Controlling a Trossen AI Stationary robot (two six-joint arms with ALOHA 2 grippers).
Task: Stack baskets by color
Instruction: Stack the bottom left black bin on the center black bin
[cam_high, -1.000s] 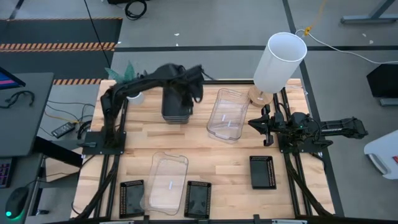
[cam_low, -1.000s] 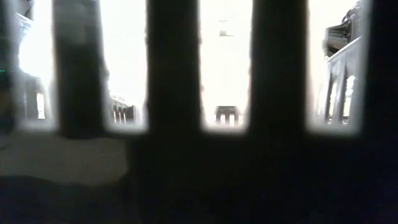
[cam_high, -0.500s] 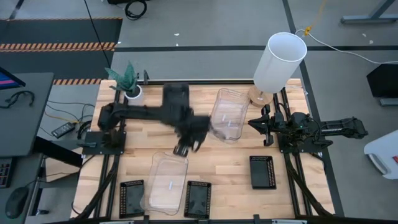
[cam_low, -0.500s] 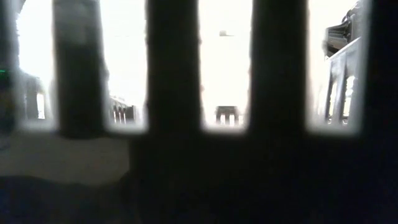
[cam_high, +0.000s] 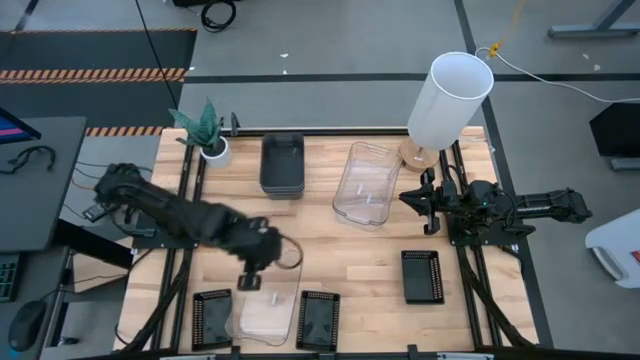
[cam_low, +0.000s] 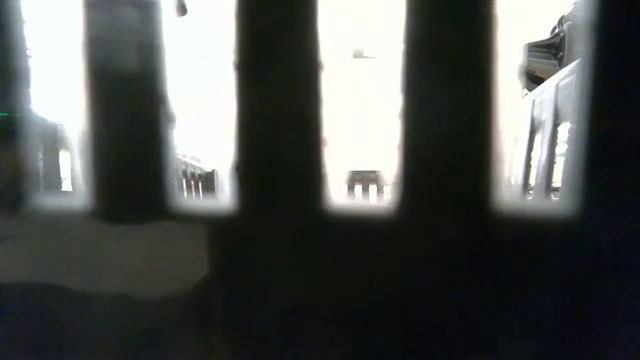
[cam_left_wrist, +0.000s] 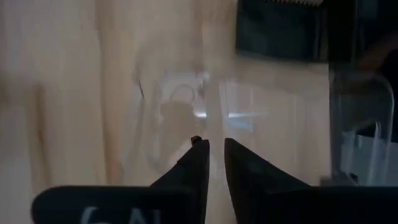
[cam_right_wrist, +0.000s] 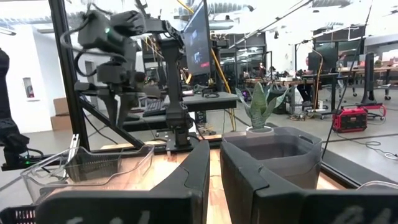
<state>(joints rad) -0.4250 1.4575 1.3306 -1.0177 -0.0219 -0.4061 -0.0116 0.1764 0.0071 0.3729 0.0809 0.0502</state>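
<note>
Two smoky dark grey baskets (cam_high: 282, 165) sit nested at the far middle of the table. One clear basket (cam_high: 365, 185) stands to their right, and another clear basket (cam_high: 270, 298) stands by the near edge. Flat black perforated baskets lie at the near left (cam_high: 212, 318), near middle (cam_high: 318, 320) and right (cam_high: 422, 275). My left gripper (cam_high: 250, 282) hangs over the near clear basket's far left corner (cam_left_wrist: 180, 106). It points steeply down, and its fingers (cam_left_wrist: 216, 148) are nearly together with nothing between them. My right gripper (cam_high: 425, 205) waits at the right, slightly open and empty (cam_right_wrist: 214, 162).
A tall white cylinder (cam_high: 450, 100) stands at the far right corner and a small potted plant (cam_high: 205, 130) at the far left. Bare wood lies across the table's middle. The low view is mostly blocked by dark bars (cam_low: 280, 150) close to the lens.
My left gripper has swung away from the dark grey baskets at the far side. It has gone toward the near edge and leftward, ending over the near clear basket. The grey baskets stay in place, now uncovered. My right arm has kept still.
</note>
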